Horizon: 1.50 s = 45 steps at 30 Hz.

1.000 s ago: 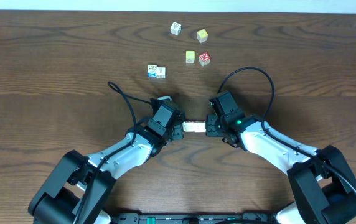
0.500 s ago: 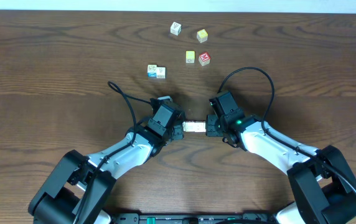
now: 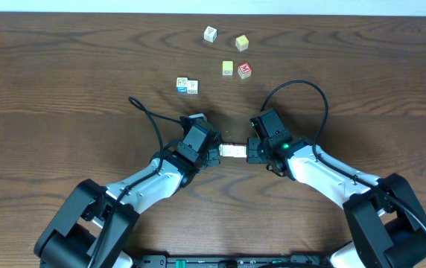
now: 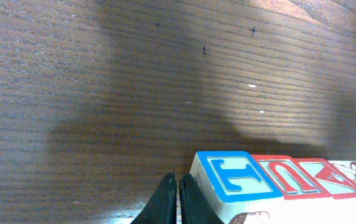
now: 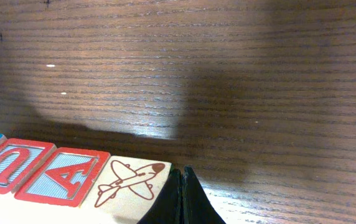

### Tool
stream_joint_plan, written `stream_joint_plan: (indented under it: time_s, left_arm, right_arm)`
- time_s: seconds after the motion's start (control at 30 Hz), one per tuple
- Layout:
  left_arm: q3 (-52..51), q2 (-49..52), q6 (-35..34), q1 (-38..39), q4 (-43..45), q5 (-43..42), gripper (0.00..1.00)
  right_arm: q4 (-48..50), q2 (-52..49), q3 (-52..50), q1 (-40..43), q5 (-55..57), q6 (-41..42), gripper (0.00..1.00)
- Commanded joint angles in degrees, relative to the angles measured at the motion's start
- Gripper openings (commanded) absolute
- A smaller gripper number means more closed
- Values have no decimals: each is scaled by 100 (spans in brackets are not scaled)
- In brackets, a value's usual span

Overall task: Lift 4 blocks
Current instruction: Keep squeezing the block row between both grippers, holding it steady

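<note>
The row of blocks point(image 3: 233, 152) runs left to right, end to end, between the left gripper point(image 3: 217, 154) and the right gripper point(image 3: 248, 151), one gripper against each end (whether the row rests on the table point(image 3: 64, 89) or hangs just above it cannot be told). Behind the row, a touching pair point(image 3: 184, 84) lies to the left. To the right of that pair, a third cube point(image 3: 228, 68) sits just beside a fourth cube point(image 3: 244, 71). Farther back, a fifth cube point(image 3: 210, 33) and a sixth cube point(image 3: 241, 42) lie near each other but apart.
</note>
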State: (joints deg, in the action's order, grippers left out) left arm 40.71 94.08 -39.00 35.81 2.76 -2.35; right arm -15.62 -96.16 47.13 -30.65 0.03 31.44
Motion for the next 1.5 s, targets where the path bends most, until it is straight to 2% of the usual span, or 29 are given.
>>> stream_joint_plan:
  time_s: [0.0,1.0,1.47]
  left_arm:
    - [262,22,-166,579,404,-1794,7]
    - [264,22,-157,573,485,-1797,7]
    - [262,22,-160,575,354,-1797,7]
  right_arm:
    - [402,-133,175,-739,-2264,221,1]
    - [511,-133,177,-638,-2262,221,1]
    - [254,-133,177,-684,-2258,216,1]
